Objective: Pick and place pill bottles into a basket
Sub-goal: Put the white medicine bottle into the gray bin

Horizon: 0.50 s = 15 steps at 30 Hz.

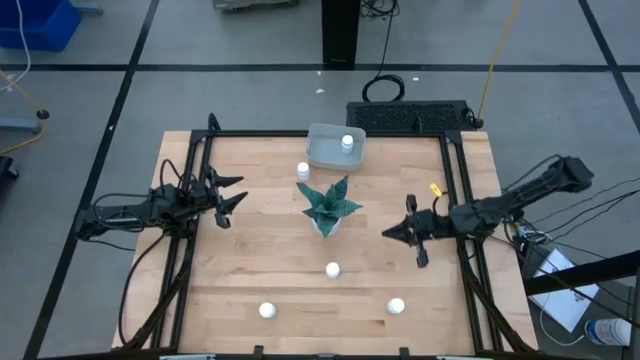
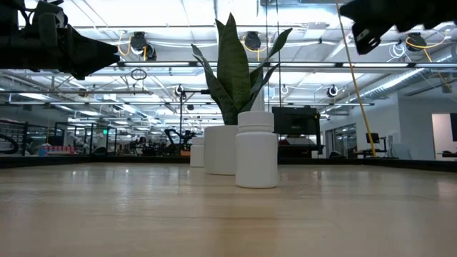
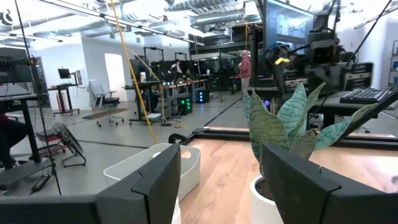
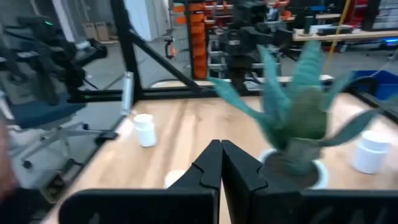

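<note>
**Here, one bottle in the basket, four on the table**

From above, the basket [image 1: 335,147] sits at the far middle of the table [image 1: 260,270], with one bottle [image 1: 347,142] standing inside it. A second bottle [image 1: 303,171] stands just outside its near left corner. The plant [image 1: 328,207] is at the centre. Three more bottles stand on the near side: one [image 1: 332,269] below the plant, one [image 1: 267,311] near left, one [image 1: 396,306] near right. The left gripper [image 1: 238,191] hovers left of the plant, fingers spread and holding nothing. The right gripper [image 1: 388,233] hovers right of the plant, fingers pressed together, empty.

At table height, a bottle [image 2: 256,158] stands in front of the plant's white pot [image 2: 221,149].

The left wrist view shows its own fingers [image 3: 158,180] apart, with the basket [image 3: 155,163] and plant [image 3: 283,124] beyond them.

The right wrist view shows its fingers [image 4: 210,165] closed together, the plant [image 4: 298,112] ahead, and bottles on either side [image 4: 144,130] [image 4: 370,151]
</note>
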Each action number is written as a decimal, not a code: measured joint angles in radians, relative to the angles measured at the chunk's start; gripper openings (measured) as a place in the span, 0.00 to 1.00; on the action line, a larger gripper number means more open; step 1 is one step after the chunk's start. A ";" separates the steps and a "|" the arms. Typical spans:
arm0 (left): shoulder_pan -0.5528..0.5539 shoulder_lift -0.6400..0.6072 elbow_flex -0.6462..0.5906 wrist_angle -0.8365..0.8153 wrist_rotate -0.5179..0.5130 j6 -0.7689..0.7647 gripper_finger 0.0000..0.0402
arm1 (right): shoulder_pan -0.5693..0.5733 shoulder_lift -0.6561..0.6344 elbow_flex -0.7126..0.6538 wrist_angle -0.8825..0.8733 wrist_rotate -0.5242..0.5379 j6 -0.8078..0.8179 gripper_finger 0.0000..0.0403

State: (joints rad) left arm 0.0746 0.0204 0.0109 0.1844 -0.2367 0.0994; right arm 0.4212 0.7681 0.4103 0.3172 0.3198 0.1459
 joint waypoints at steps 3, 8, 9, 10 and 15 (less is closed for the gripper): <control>0.000 0.000 0.000 0.000 0.000 0.000 0.57 | 0.109 0.053 0.019 0.024 0.115 0.023 0.00; 0.000 0.000 0.000 0.000 0.000 0.000 0.57 | 0.234 0.215 0.131 0.073 0.334 -0.077 0.00; 0.000 0.000 0.000 0.000 0.000 0.000 0.57 | 0.248 0.246 0.176 0.042 0.363 -0.083 0.00; 0.000 0.000 0.000 0.000 0.000 0.000 0.57 | 0.260 0.276 0.222 0.000 0.386 -0.080 0.00; 0.000 0.000 0.000 0.000 0.000 0.000 0.57 | 0.314 0.446 0.431 -0.196 0.456 -0.022 0.01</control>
State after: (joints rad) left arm 0.0744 0.0204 0.0106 0.1844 -0.2367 0.0994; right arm 0.7355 1.2144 0.8415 0.1210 0.7759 0.1235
